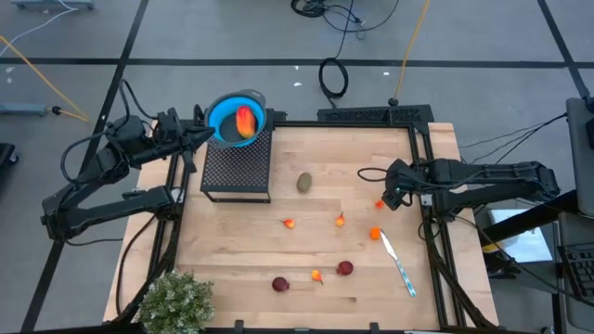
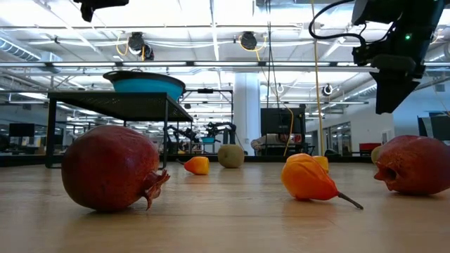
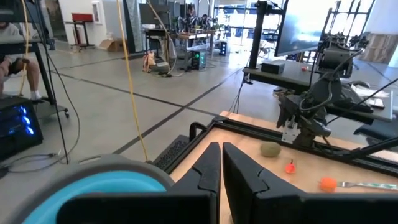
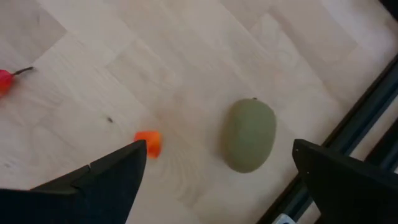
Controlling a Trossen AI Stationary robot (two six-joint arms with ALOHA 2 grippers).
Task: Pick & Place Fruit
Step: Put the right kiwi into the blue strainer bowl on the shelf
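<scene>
The red-orange oblong fruit (image 1: pixel 244 121) lies in the blue bowl (image 1: pixel 225 111), which stands on a black mesh rack (image 1: pixel 237 167). The olive-brown oval (image 1: pixel 303 183) (image 4: pixel 249 134) rests on the table's middle. Two dark red balls (image 1: pixel 280 284) (image 1: pixel 344 268) sit near the table's near edge. Small orange bits (image 1: pixel 288 223) (image 1: pixel 340 220) (image 1: pixel 375 233) are scattered between them. My left gripper (image 1: pixel 202 135) (image 3: pixel 221 168) is shut and hovers beside the bowl's left rim. My right gripper (image 1: pixel 388 197) (image 4: pixel 217 180) is open above the table's right part, pointing down at another green oval.
A white and blue utensil (image 1: pixel 399 264) lies near the right edge. A bushy green plant (image 1: pixel 176 301) stands at the near left corner. A black frame rail (image 1: pixel 419 158) runs along the table's right and far sides. The olive-brown oval lies on the wood between the rack and my right gripper.
</scene>
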